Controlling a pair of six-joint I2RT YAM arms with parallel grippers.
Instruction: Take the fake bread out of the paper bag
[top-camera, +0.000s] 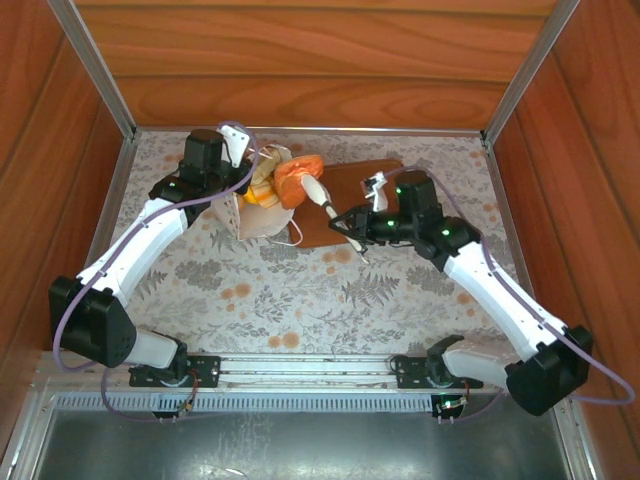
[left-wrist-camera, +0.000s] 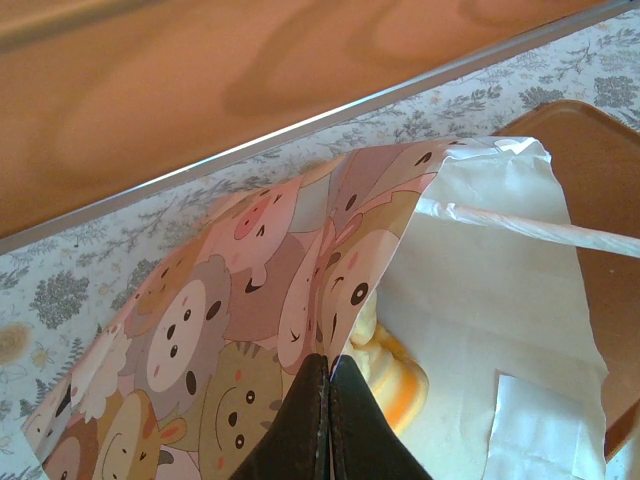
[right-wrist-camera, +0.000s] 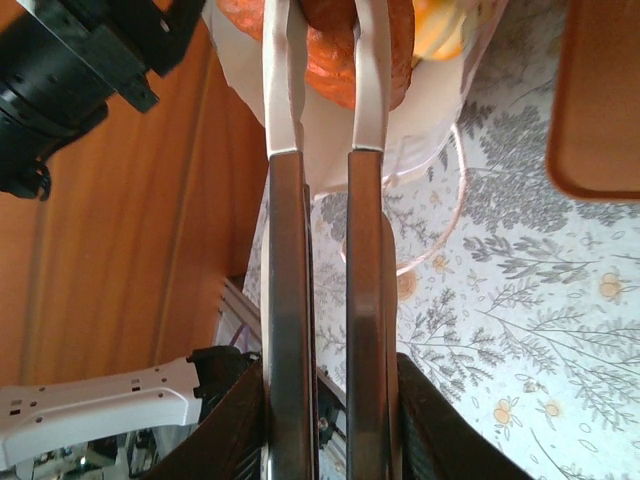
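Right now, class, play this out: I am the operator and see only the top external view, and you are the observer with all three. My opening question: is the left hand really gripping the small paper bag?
Observer: Yes. The left wrist view shows the left hand shut, pinching the edge of the small paper bag, on a side printed with cartoon animal faces.
Operator: Is any bread inside?
Observer: A glossy yellow toy bread lies inside, against the white inner wall, just beyond the fingertips.
Operator: And the other arm?
Observer: In the right wrist view the right hand holds long metal tongs with white tips, and the tips are closed on a reddish-orange toy bread.
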